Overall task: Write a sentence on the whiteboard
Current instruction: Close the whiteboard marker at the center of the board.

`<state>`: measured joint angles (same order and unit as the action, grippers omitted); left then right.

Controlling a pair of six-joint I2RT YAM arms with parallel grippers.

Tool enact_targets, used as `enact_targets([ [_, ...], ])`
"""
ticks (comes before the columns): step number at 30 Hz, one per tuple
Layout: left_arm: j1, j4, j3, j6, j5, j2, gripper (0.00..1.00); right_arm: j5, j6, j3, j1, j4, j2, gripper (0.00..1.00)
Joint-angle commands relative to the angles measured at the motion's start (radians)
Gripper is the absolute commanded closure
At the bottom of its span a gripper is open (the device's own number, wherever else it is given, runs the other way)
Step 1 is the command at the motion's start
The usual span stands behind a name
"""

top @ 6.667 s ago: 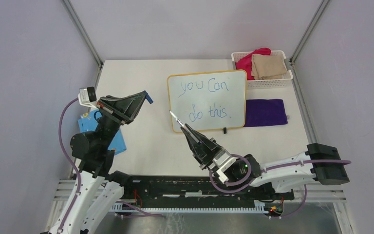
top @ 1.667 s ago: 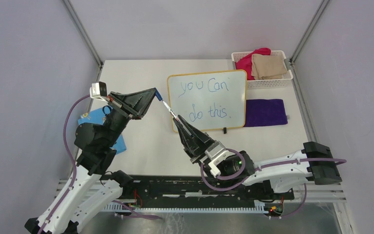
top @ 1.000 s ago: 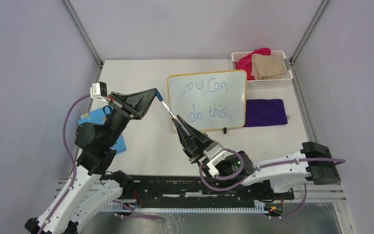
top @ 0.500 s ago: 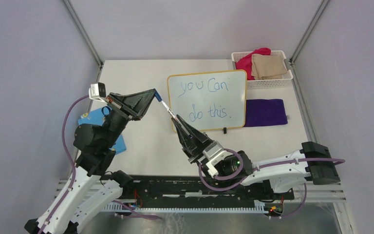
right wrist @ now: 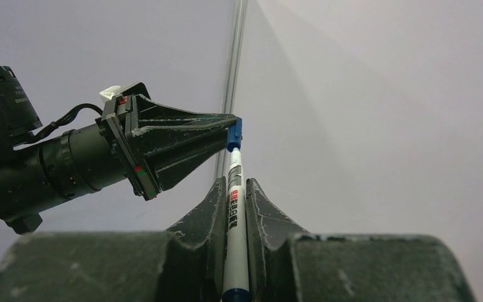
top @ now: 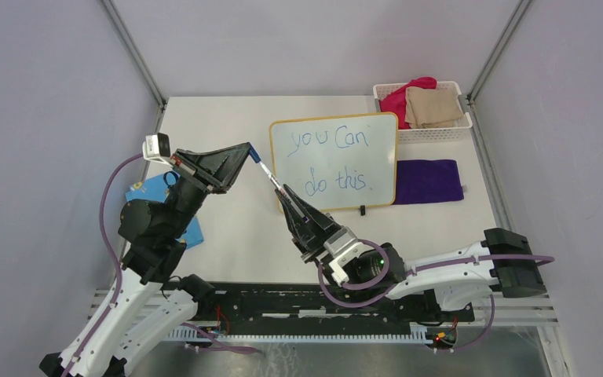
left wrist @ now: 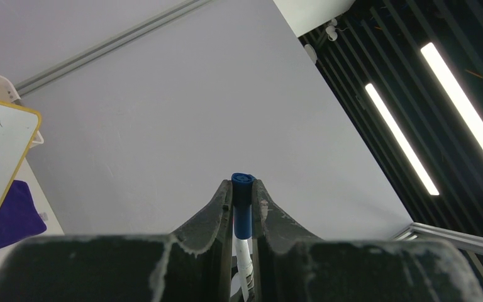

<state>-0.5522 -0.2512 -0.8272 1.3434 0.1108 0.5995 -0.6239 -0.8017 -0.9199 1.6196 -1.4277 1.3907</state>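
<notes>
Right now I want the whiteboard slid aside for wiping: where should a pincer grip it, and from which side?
Probably the far half of its left rim, from the left. The whiteboard is thin, the table lies open there, while the purple cloth crowds its right edge.

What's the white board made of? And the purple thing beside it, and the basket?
The whiteboard looks like a smooth, glossy coated board: marker lines sit cleanly on it. Its yellow-orange rim may be plastic. The purple thing looks like soft cloth: matte, lying flat and limp. The basket looks like hard white plastic, with a lattice wall.
</notes>
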Motion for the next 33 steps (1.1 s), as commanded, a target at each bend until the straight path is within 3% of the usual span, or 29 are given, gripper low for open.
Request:
enact_targets([
  [1, -0.004, -0.019, -0.008, -0.05, 0.03, 0.0, 0.98, -0.008, -0.008, -0.052, 0.002, -0.039, 0.007, 1.0],
  [21, -0.004, -0.019, -0.008, -0.063, 0.055, 0.007, 0.98, -0.013, -0.01, -0.074, -0.011, -0.042, 0.031, 1.0],
  [33, -0.004, -0.026, -0.009, -0.053, 0.059, 0.006, 0.98, -0.023, -0.034, -0.115, -0.028, -0.147, 0.09, 1.0],
])
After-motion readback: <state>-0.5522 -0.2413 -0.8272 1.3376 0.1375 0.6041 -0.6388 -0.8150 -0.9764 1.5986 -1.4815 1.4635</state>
